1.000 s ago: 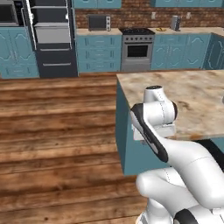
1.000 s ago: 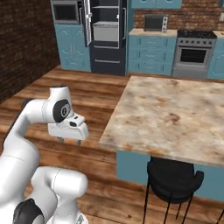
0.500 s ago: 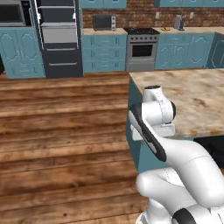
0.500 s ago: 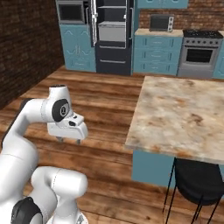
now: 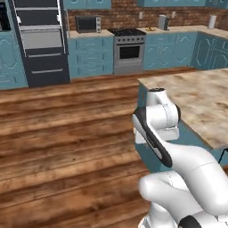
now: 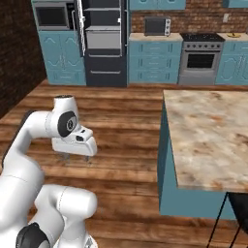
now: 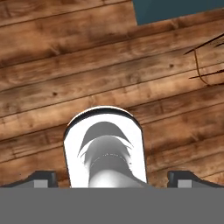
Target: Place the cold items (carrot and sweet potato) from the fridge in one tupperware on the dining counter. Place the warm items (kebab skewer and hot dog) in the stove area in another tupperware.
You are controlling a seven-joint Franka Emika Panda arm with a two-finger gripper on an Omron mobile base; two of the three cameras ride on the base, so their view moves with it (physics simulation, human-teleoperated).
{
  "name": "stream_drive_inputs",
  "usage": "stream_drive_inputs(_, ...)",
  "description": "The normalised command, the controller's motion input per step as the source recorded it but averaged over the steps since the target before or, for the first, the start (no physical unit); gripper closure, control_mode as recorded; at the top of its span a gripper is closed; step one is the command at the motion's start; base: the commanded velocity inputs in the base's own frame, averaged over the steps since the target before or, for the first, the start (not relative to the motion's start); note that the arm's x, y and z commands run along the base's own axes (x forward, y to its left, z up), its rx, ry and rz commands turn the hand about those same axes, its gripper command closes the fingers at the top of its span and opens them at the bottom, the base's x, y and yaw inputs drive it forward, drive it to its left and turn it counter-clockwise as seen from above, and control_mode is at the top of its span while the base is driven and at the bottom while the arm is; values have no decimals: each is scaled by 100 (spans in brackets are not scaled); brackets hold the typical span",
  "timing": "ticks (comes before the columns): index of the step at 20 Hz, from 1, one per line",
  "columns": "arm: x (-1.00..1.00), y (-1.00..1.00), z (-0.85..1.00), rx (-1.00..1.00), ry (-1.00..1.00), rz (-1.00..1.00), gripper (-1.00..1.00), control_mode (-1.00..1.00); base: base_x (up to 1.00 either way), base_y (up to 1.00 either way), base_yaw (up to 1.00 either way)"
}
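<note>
Your cold items sit in the fridge [image 6: 104,41], the tall dark unit on the far wall with its door standing ajar; from here you cannot make out the carrot or the sweet potato on its shelves. In the left base view the fridge [image 5: 40,42] stands ahead and to the left, well apart from the arm across a wide run of wooden floor [image 5: 67,133]. That is the relation your next move turns on: the fridge lies far forward of the fingers, while the gripper [image 6: 75,160] points straight down at the floor beside the base. No reach will close that gap, so I judge the base has to drive toward the far wall before the arm does anything.

The warm items belong to the stove [image 5: 129,49] area, to the right of the fridge along the same wall; you cannot see a skewer or hot dog at this range. The counter [image 6: 208,135] is close on your right, its marble top bare in the part shown, and no tupperware is visible on it.

The fingertips [image 7: 41,178] stand wide apart at the two bottom corners of the hand view, with only my own white base and floor between them. The arm is tucked close to the base, so the counter's corner is what to watch as you pass.
</note>
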Motion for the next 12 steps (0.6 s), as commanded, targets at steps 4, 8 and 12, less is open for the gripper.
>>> stream_drive_inputs(4, 0, 0, 0, 0, 0, 0, -100, 100, 100, 100, -26)
stream_drive_inputs(8, 0, 0, 0, 0, 0, 0, -100, 100, 100, 100, -36)
stream_drive_inputs(12, 0, 0, 0, 0, 0, 0, -100, 100, 100, 96, -26)
